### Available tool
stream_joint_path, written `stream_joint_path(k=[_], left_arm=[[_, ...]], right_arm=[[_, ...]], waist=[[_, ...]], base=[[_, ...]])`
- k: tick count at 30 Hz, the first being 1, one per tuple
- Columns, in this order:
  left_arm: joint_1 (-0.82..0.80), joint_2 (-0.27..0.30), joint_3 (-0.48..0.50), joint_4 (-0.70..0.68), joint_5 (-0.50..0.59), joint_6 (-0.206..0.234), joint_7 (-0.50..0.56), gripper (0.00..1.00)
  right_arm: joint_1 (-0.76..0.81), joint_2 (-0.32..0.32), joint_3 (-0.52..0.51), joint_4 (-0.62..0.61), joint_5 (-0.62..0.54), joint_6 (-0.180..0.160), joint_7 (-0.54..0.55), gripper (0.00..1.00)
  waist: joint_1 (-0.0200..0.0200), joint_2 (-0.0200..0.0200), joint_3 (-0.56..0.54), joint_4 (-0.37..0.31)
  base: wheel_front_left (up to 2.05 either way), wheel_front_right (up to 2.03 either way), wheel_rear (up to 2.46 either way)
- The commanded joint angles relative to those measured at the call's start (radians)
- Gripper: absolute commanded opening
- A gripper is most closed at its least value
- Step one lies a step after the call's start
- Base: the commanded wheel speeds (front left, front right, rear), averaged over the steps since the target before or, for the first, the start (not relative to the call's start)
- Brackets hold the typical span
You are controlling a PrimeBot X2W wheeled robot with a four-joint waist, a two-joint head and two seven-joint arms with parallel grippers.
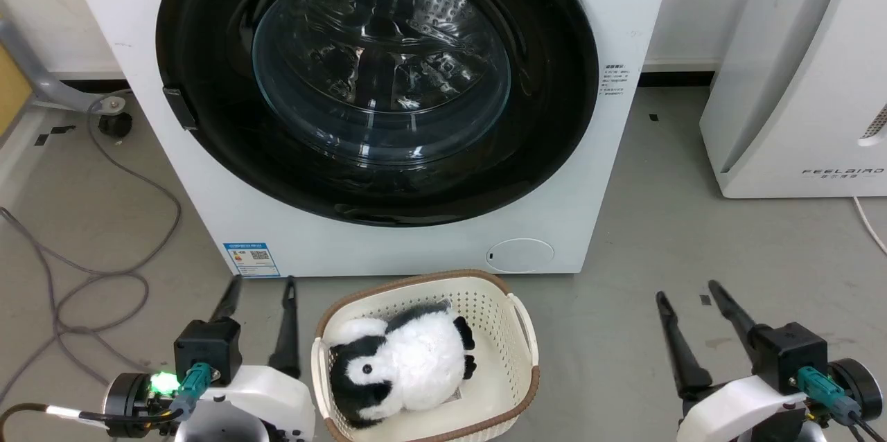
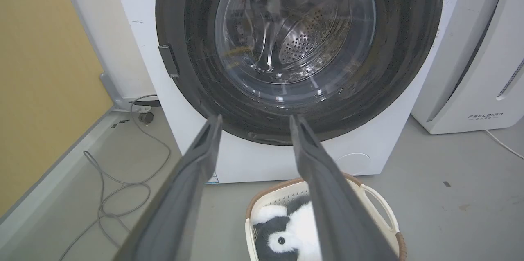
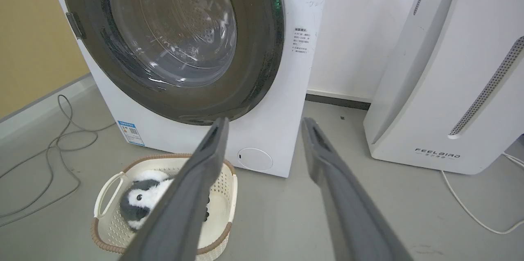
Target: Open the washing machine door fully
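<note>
At the far left of the head view a grey cable (image 1: 90, 269) loops over the floor (image 1: 693, 220). Just right of it, at the lower left, the left pincer (image 1: 262, 280) rests low with its two dark fingers spread and nothing between them, tips pointing at the base of the washing machine (image 1: 388, 248) close to the blue label (image 1: 251, 259). The white machine stands in the middle, and the washing machine door (image 1: 378, 82), a glossy black disc with a bulging glass window, lies flat against its front, covering nearly its full width; the steel drum shows through the glass. A small dark latch piece (image 1: 180, 108) sits on the door's left edge, and a round flap (image 1: 520, 255) is set in the machine's lower right corner. On the floor just before the machine is a cream basket (image 1: 530, 352) with a brown rim, holding a black-and-white plush penguin (image 1: 409, 362). Further right, the right pincer (image 1: 687, 291) also has its fingers apart and empty, well clear of the door. At the far right stands a white appliance (image 1: 797, 82) marked FEELBIRD, beside the machine and apart from it.
</note>
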Motion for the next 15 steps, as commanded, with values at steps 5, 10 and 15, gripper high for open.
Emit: stream_joint_path(k=[5, 10, 15], left_arm=[[-0.001, 0.0, -0.004, 0.003, -0.004, 0.008, -0.011, 1.0], [-0.001, 0.0, -0.009, 0.005, -0.008, 0.015, -0.021, 1.0], [-0.002, 0.0, -0.013, 0.007, -0.011, 0.022, -0.032, 1.0]], right_arm=[[0.0, 0.0, -0.006, -0.005, 0.014, 0.0, -0.011, 1.0], [0.0, 0.0, -0.012, -0.014, 0.034, 0.0, -0.021, 1.0], [0.001, 0.0, -0.018, -0.024, 0.056, 0.0, -0.032, 1.0]], waist=[[0.0, -0.0001, 0.001, 0.0], [0.0, -0.0001, 0.002, 0.0], [0.0, -0.0001, 0.003, 0.0]], base=[[0.0, 0.0, 0.0], [0.0, 0.0, 0.0], [0.0, 0.0, 0.0]])
